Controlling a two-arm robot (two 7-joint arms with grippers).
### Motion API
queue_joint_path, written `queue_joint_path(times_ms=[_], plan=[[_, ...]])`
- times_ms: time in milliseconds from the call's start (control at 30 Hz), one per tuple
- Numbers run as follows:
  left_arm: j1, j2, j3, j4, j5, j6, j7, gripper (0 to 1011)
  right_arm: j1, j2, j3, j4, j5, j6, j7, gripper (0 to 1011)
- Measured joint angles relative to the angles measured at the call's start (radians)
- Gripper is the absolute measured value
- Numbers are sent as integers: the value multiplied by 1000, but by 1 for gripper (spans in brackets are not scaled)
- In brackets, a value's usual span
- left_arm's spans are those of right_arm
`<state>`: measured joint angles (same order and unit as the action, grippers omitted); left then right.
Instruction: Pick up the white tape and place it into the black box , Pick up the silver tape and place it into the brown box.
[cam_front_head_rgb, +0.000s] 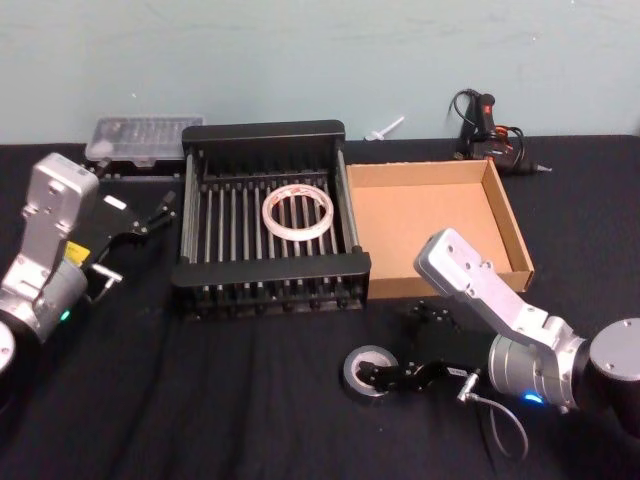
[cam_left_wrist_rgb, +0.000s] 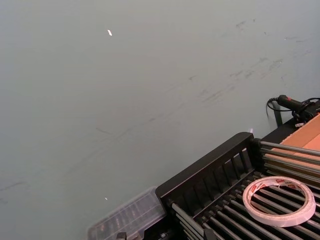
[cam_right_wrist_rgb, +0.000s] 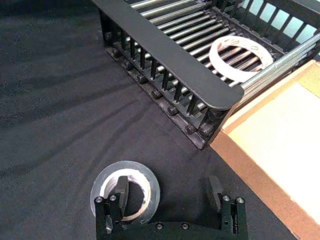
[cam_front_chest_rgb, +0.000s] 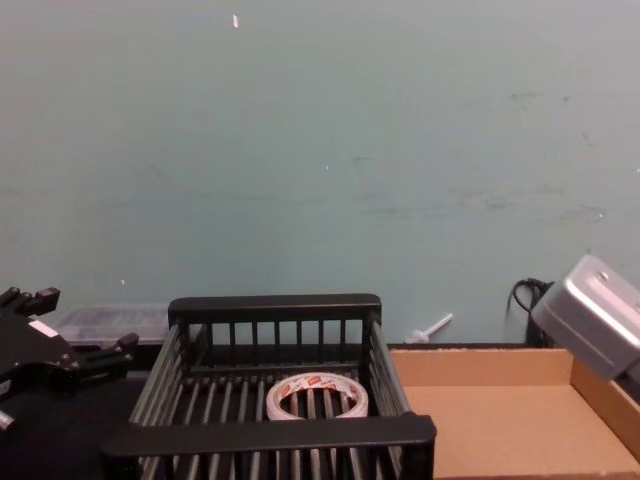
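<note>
The white tape (cam_front_head_rgb: 297, 213) (cam_left_wrist_rgb: 279, 200) (cam_right_wrist_rgb: 240, 55) (cam_front_chest_rgb: 317, 399) lies flat on the bars inside the black box (cam_front_head_rgb: 265, 275) (cam_front_chest_rgb: 270, 432) (cam_right_wrist_rgb: 165, 52). On the black cloth in front of that box lies the silver tape (cam_front_head_rgb: 366, 371) (cam_right_wrist_rgb: 125, 186). My right gripper (cam_front_head_rgb: 398, 348) (cam_right_wrist_rgb: 168, 192) is down at it and open, one finger (cam_right_wrist_rgb: 121, 187) inside the roll's hole, the other outside. The brown box (cam_front_head_rgb: 510, 225) (cam_front_chest_rgb: 480, 365) (cam_right_wrist_rgb: 280, 130) sits right of the black one, with nothing in it. To the left of the black box, my left gripper (cam_front_head_rgb: 158, 215) (cam_front_chest_rgb: 80, 322) hangs open and holds nothing.
A clear plastic case (cam_front_head_rgb: 145, 135) (cam_left_wrist_rgb: 127, 217) stands behind the black box at the back left. A black corded tool (cam_front_head_rgb: 490, 125) (cam_left_wrist_rgb: 295, 106) lies behind the brown box, and a small white object (cam_front_head_rgb: 385, 128) near the wall. Black cloth covers the table.
</note>
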<state>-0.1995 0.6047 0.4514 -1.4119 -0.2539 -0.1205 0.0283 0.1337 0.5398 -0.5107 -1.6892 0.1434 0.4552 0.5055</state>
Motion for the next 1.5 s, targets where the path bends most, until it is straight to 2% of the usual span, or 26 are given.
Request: queue_joint_path(times_ms=[533, 1000, 1500], plan=[[0, 0, 0, 0, 0, 0, 0, 1001, -3, -7, 11, 6, 29, -2, 1, 1002], [0, 0, 0, 0, 0, 0, 0, 1001, 12, -1, -9, 12, 33, 31, 6, 1002], [0, 0, 0, 0, 0, 0, 0, 1001, 15, 0, -14, 11, 34, 38, 5, 1002]])
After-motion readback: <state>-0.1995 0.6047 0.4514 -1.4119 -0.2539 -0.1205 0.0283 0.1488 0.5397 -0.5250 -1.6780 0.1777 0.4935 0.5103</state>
